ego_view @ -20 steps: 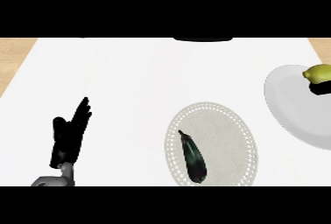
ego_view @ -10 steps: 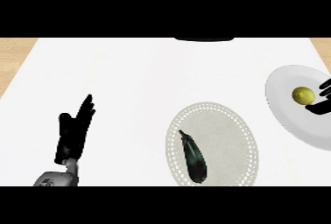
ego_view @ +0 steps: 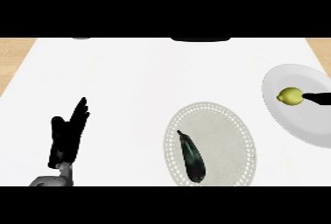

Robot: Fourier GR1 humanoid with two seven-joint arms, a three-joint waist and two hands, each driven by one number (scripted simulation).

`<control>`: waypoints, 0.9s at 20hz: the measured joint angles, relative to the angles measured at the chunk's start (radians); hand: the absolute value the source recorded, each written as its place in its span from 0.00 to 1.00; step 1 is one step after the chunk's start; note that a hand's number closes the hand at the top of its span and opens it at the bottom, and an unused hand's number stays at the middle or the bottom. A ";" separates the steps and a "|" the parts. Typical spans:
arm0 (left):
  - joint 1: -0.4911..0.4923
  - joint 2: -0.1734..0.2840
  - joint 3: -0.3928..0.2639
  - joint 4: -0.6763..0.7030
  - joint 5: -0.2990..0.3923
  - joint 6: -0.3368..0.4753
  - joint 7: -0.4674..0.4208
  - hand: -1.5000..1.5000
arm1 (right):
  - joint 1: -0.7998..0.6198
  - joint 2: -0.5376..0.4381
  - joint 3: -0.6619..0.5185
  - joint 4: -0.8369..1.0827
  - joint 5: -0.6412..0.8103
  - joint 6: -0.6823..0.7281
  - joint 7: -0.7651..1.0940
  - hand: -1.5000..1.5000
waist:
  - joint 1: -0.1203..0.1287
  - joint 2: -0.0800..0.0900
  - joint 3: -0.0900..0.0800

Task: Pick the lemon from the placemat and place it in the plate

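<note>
No readable labels. Lemon [ego_view: 290,96] sat on the plate [ego_view: 304,127]; a right robot hand [ego_view: 319,98] finger touched it at frame edge, grip unclear. Left robot hand [ego_view: 67,139] was held above the counter [ego_view: 142,78], fingers straight. Eggplant [ego_view: 192,156] lay on the placemat [ego_view: 223,131].
</note>
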 measured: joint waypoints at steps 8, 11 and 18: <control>0.013 -0.003 0.001 -0.019 0.000 -0.005 0.003 0.50 | 0.061 -0.045 -0.174 -0.008 -0.247 0.133 -0.151 0.00 | -0.003 -0.001 -0.001; -0.001 -0.013 -0.004 -0.020 -0.009 -0.002 0.017 0.50 | 0.101 -0.058 -0.182 0.004 -0.299 0.182 -0.202 0.00 | 0.000 0.000 -0.001; -0.013 -0.007 0.024 0.015 -0.006 -0.025 -0.008 0.50 | 0.138 -0.062 -0.144 0.033 -0.379 0.215 -0.299 0.00 | 0.005 0.002 -0.001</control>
